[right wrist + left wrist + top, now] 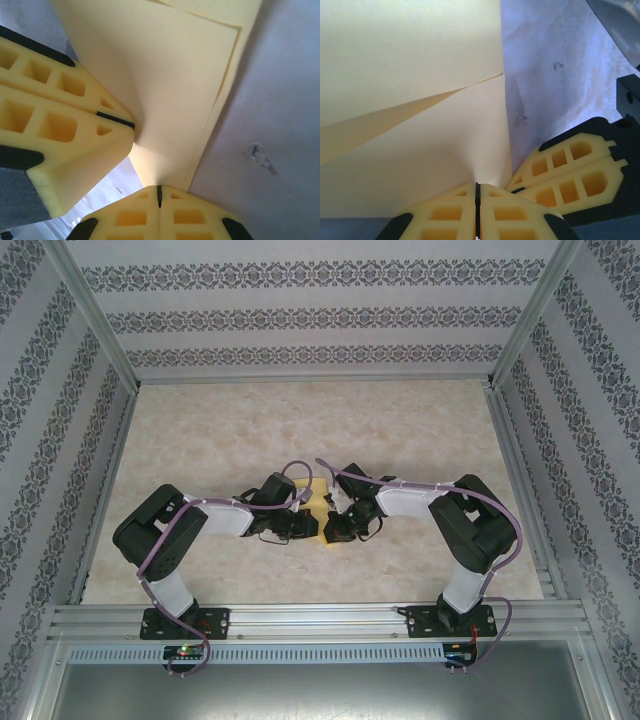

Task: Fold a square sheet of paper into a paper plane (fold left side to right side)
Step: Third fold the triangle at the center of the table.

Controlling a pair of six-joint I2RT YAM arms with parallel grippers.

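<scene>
Pinching the square sheet of paper (410,75) w/ both hands: my left hand (476,194) and right hand (159,194) are each clamped shut on its near edge, side by side. Purpose, as I judge it: hold layers aligned for the left-to-right fold. Sheet lies mid-worktop (250,430), extending fwd from each pinch, betw. both hands.

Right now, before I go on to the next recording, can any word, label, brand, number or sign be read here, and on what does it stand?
No text can be read.
Square sheet of paper: plain yellow, no print.
Small dark mark on the table: too blurred to tell whether it is writing.
Wallpaper: ornament bands, no letters.
</scene>
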